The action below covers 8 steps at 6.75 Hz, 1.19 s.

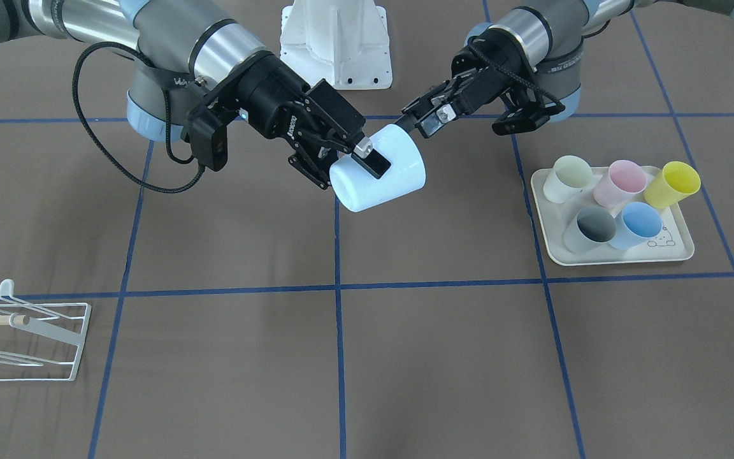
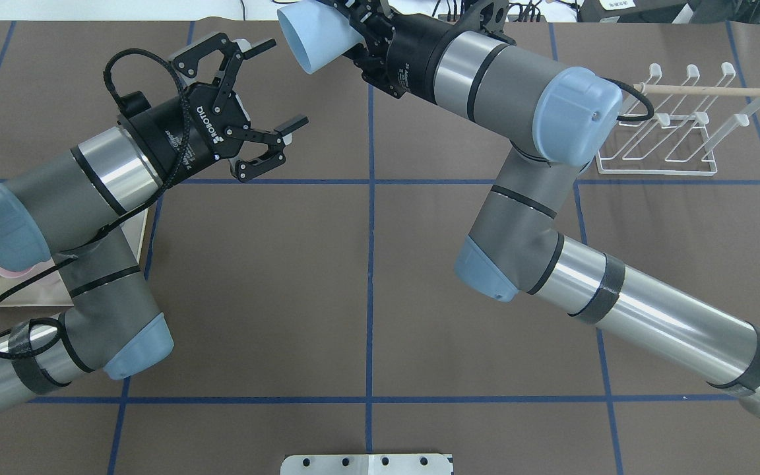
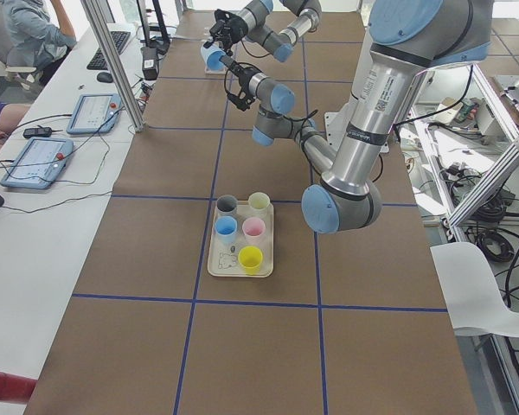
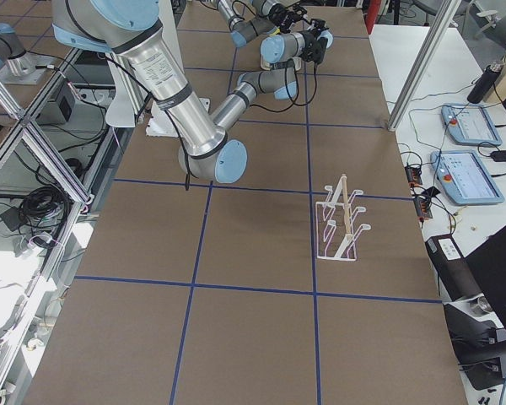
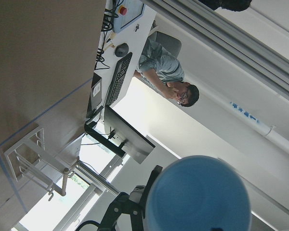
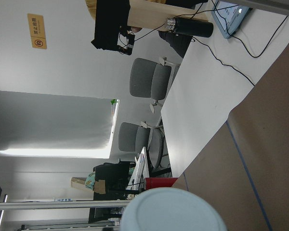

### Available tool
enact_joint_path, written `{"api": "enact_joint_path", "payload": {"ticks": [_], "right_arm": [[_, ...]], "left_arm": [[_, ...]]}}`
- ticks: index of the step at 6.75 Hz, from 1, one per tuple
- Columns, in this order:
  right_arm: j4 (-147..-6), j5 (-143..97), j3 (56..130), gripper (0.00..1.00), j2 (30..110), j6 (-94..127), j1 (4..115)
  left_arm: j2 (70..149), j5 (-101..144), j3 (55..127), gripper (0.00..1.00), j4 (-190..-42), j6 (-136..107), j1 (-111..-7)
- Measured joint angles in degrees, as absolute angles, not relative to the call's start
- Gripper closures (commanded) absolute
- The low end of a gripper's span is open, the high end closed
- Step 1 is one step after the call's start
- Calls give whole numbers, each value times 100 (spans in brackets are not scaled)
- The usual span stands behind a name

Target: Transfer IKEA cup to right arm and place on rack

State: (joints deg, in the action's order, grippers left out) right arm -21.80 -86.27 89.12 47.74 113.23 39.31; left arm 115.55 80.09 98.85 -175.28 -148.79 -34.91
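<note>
Right hand [image 1: 349,167] is clenched on the pale blue cup [image 1: 392,167]. One finger lies across the cup's outer wall and the other sits beneath it. In this grip the cup lies on its side, clear of the counter [image 1: 443,357], between the two hands.

Left hand [image 2: 281,84] is released, its jaws spread wide with nothing between them. In the front-facing view its fingertips sit just beside the cup end farthest from the right hand. Whether they touch that end cannot be told.

The rack [image 2: 664,138] stands on the counter well apart from the right hand, on the side away from the left hand. A thin wooden rod [image 2: 710,89] rests across its upper prongs.

The tray [image 1: 615,258] lies on the counter near the left hand, on the side away from the right hand. It carries five cups: cream [image 1: 568,178], pink [image 1: 622,183], yellow [image 1: 673,183], grey [image 1: 590,228] and blue [image 1: 638,224].
</note>
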Motion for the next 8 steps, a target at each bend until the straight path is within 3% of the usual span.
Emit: {"api": "enact_joint_path", "payload": {"ticks": [4, 8], "right_arm": [[-2184, -9894, 8935, 100, 5582, 10637, 5287], [-2204, -9992, 9368, 100, 7673, 7713, 6155]], "left_arm": [[10969, 8603, 10224, 0, -17306, -13394, -3678], [10073, 9684, 10695, 0, -16581, -12121, -4281]]}}
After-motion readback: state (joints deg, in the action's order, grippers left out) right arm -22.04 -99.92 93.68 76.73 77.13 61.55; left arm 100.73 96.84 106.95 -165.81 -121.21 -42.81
